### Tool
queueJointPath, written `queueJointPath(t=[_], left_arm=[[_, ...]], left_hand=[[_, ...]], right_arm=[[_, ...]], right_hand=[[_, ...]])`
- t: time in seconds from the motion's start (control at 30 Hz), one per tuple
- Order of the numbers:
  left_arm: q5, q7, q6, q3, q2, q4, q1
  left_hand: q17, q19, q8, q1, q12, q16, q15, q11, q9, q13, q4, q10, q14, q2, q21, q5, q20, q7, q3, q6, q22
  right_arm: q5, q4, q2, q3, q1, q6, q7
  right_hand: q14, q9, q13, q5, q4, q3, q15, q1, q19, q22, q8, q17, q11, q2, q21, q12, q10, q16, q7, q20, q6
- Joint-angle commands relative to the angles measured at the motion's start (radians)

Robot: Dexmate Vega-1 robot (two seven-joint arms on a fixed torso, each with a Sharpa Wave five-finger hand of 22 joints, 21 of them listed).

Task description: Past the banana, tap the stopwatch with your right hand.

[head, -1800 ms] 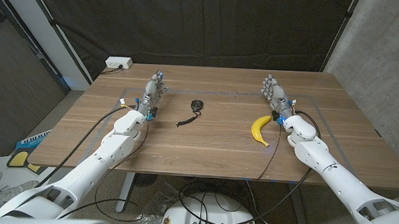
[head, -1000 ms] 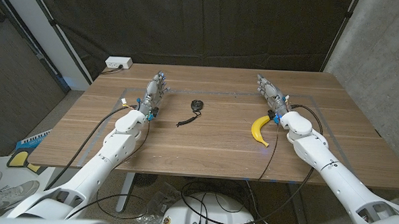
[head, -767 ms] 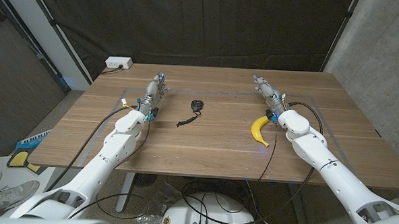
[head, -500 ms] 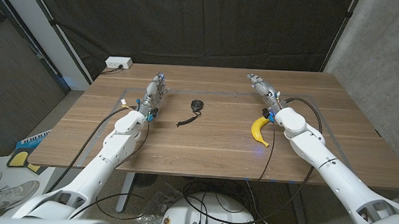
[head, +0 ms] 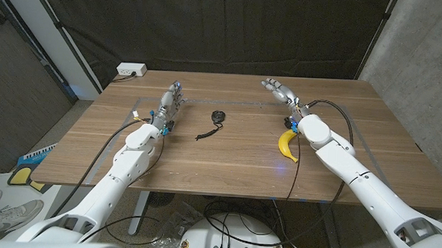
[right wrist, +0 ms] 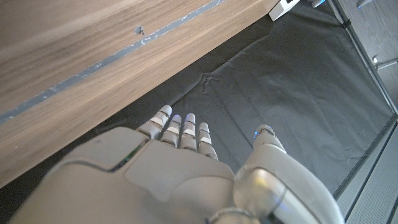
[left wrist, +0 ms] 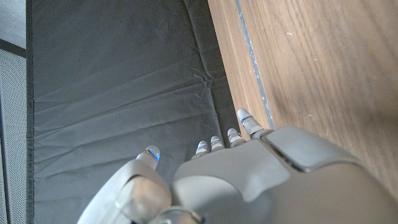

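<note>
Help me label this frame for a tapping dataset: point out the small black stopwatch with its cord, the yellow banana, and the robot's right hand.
small black stopwatch with its cord (head: 218, 116): head view, on the round body.
yellow banana (head: 286, 144): head view, middle of the curved fruit.
right hand (head: 280, 90): head view, middle of the hand, above the table.

Right hand sits past the far end of the banana, fingers spread, holding nothing. Between it and the stopwatch: bare table, nothing standing in the lane. Banana lies on the near side of that lane, under the right forearm, well apart from the stopwatch. Stopwatch's black cord trails toward the near edge, away from the right hand's side. Left hand stands on the stopwatch's other side, near it but not touching, so room there is tighter. Power strip at far left corner, well clear.
</note>
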Motion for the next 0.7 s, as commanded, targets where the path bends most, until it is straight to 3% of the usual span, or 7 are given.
queueJointPath(t=[0.03,0.7], left_arm=[[0.000,-0.005,-0.001,-0.015,-0.002,-0.019,0.021],[-0.003,-0.024,-0.012,-0.021,-0.001,-0.015,0.025]], left_hand=[[0.005,-0.118,0.010,0.001,0.010,0.004,-0.016,0.007,0.003,0.003,-0.001,-0.080,-0.106,0.046,0.002,0.004,0.009,-0.006,0.008,-0.100,0.005],[0.005,-0.110,0.008,0.003,0.012,0.003,-0.010,0.011,0.004,0.004,-0.001,-0.061,-0.092,0.045,-0.001,0.004,0.013,-0.009,0.009,-0.092,0.005]], right_arm=[[-0.153,-0.070,-0.003,-0.058,0.023,-0.081,0.001],[-0.372,-0.160,0.014,-0.153,0.051,-0.220,0.038]], right_hand=[[0.014,0.003,0.004,0.003,-0.004,0.003,-0.001,0.009,0.014,0.004,0.007,0.005,0.000,0.002,0.004,0.011,0.017,0.006,0.001,0.000,0.014],[0.031,0.003,0.003,0.000,-0.011,0.003,0.000,0.016,0.027,0.005,0.007,0.005,-0.009,-0.001,0.008,0.011,0.028,0.006,0.001,0.005,0.029]])
